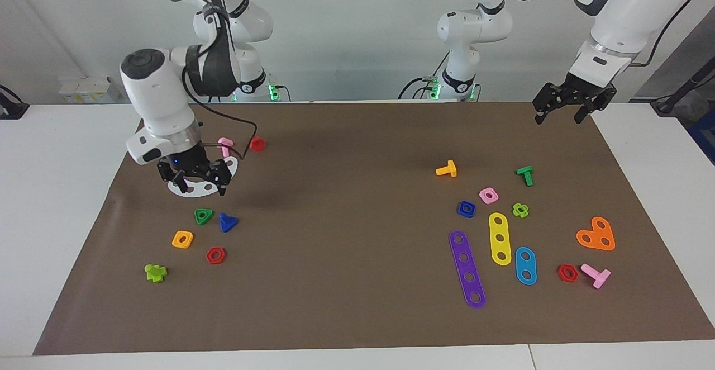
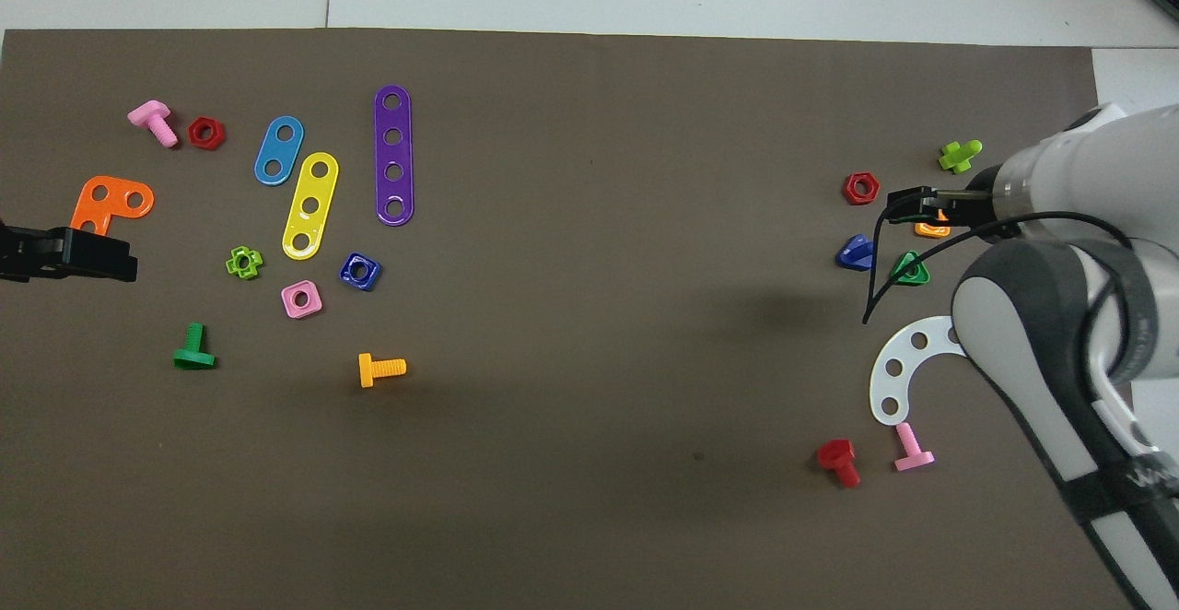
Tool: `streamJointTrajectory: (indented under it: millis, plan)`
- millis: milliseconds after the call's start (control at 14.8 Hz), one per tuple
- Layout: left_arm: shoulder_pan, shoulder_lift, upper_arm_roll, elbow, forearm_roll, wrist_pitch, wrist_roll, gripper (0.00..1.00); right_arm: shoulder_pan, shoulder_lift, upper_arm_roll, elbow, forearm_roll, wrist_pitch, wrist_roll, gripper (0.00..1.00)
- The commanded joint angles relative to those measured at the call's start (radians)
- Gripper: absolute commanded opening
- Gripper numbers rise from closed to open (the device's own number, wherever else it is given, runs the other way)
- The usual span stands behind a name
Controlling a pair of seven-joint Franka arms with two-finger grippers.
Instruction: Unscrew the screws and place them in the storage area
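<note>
We find the dark-blue screw (image 1: pixel 227 222) lying loose on the brown mat (image 1: pixel 346 152) of the counter toward the right arm's end, just beside a green triangular nut (image 1: pixel 204 216) and nearer the robots than a red hex nut (image 1: pixel 215 255). The right end effector (image 1: pixel 195 181) hangs over the nuts beside a white curved plate (image 1: pixel 192 191), fingers parted and holding nothing. The left end effector (image 1: pixel 561 112) waits raised over the middle of the mat's side at the left arm's end, fingers spread, empty.
</note>
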Motion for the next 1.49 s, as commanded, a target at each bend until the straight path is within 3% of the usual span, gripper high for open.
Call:
streamJointTrajectory:
  millis: [0,203,339,1424]
  plan:
    - [-0.011,-0.028,0.007,-0.027,0.0,0.007,0.007,1.0,-0.013,-0.038,0.0,0.101,0.018,-0.175,0.017,1.0]
    - [-0.014,-0.03,-0.003,-0.029,0.042,0.001,0.009,1.0,-0.015,-0.035,-0.002,0.301,0.019,-0.453,0.016,1.0]
    - [-0.025,-0.03,-0.001,-0.03,0.043,0.0,0.009,1.0,-0.012,-0.038,0.0,0.337,0.018,-0.527,0.016,1.0]
    - [-0.016,-0.028,-0.001,-0.024,0.042,0.003,0.001,1.0,-0.008,-0.054,0.003,0.308,0.018,-0.535,-0.078,1.0]
